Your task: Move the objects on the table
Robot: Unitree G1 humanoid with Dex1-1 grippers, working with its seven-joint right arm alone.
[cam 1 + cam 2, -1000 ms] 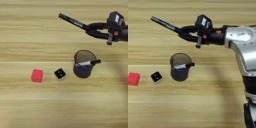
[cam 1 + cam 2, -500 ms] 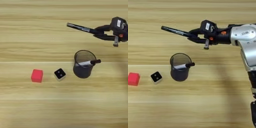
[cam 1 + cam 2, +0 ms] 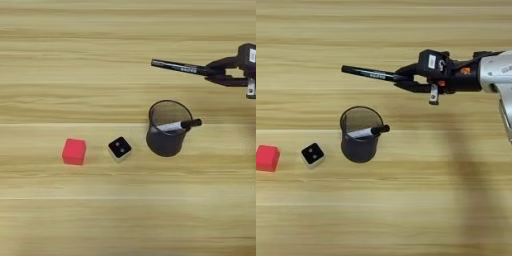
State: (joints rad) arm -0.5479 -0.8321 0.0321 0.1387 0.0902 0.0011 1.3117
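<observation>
The right gripper [image 3: 406,80] pinches the all-black marker [image 3: 370,74] by one end, holding it nearly level above the table [image 3: 406,210], beyond the mesh pen cup [image 3: 359,134]. The white marker [image 3: 367,132] leans inside that cup (black cap poking over the rim).

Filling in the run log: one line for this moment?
right gripper: shut on black marker, held level above table | cup: upright, white marker inside | red cube, die: left of cup
</observation>
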